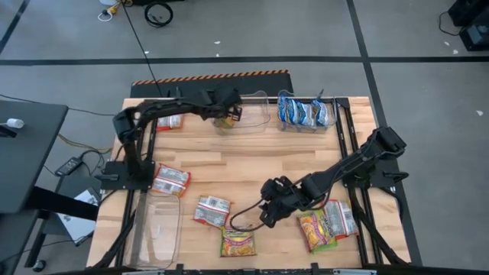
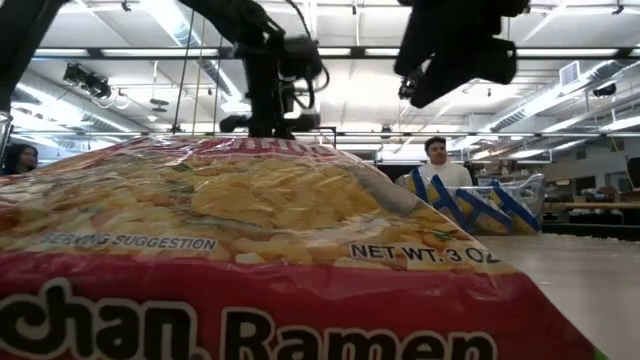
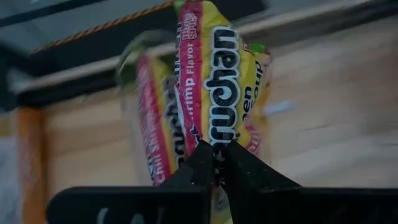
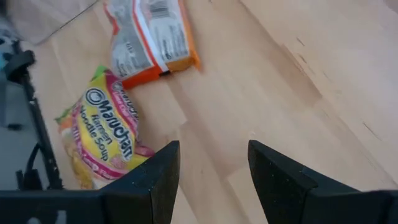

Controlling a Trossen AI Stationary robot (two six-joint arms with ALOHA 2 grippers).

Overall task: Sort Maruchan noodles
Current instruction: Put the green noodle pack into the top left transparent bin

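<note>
Along the desk's (image 1: pixel 252 156) far edge sit two clear plastic tubs. One tub (image 1: pixel 246 114) has the left end effector (image 1: pixel 226 116) over it, fingers pressed together, pinching a yellow-green packet (image 3: pixel 221 81) by its crimped edge; a second packet with a pink edge (image 3: pixel 155 112) shows just behind it, apparently inside that tub. Beside it, toward the right arm's side, another tub (image 1: pixel 306 113) holds several blue-and-white packets (image 1: pixel 302 112) standing on edge. A third clear tub (image 1: pixel 157 229), long and rectangular, lies at the near corner on the left arm's side; contents cannot be told. All packets are flat, rectangular, crinkly plastic.

Right end effector (image 1: pixel 267 211) hovers well above bare wood near the desk's near edge, fingers spread, nothing between them. Just beside it lie a red-orange packet (image 4: pixel 152 37), back side up, and a yellow-green Maruchan packet (image 4: pixel 106 134), both apart from the fingers. Two more yellow-green and orange packets (image 1: pixel 327 225) lie under the right forearm. Another red-orange packet (image 1: pixel 170 180) lies near the long tub, one more (image 1: pixel 170 122) behind the left arm.
</note>
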